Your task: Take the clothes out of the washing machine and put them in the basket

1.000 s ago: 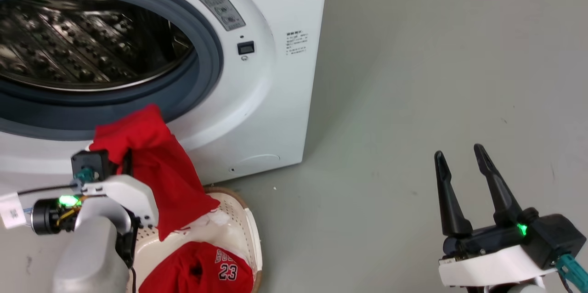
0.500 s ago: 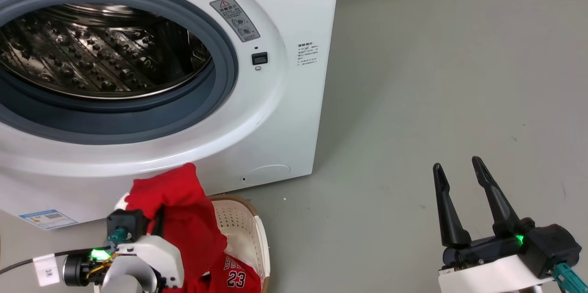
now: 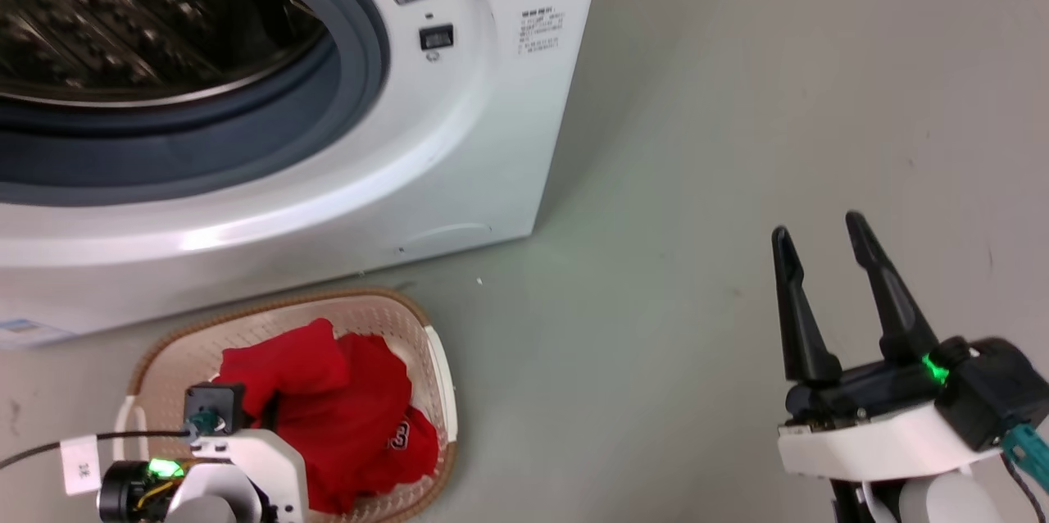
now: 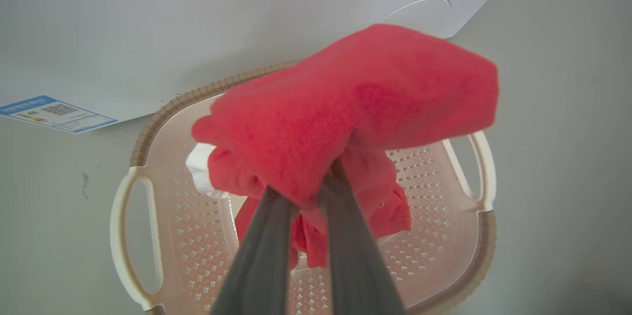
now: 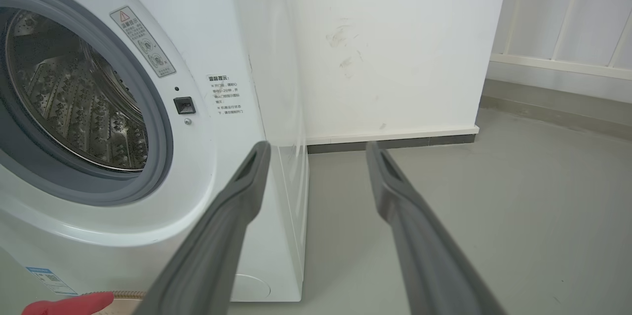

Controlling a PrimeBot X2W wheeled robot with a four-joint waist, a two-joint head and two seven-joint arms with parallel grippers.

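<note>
The right gripper (image 3: 816,225) has two long black fingers (image 3: 799,318) that taper to blunt tips and look grey in the wrist view. Behind the jaws comes a black base (image 3: 852,408), then a white moulded shell (image 3: 869,445). A green light (image 3: 932,367) sits beside a black housing (image 3: 992,396) with a teal connector (image 3: 1024,447). The left gripper (image 4: 302,201) has matching grey fingers. Behind its jaws are a white casing (image 3: 262,457), a black square block (image 3: 215,404) with a teal plug (image 3: 201,425), a green lamp (image 3: 164,468) and a black cable (image 3: 33,455) carrying a white tag (image 3: 79,467).

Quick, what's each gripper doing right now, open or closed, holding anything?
Left gripper: closed on a bright red fabric garment over the cream perforated plastic basket.
Right gripper: open, holding nothing.
</note>
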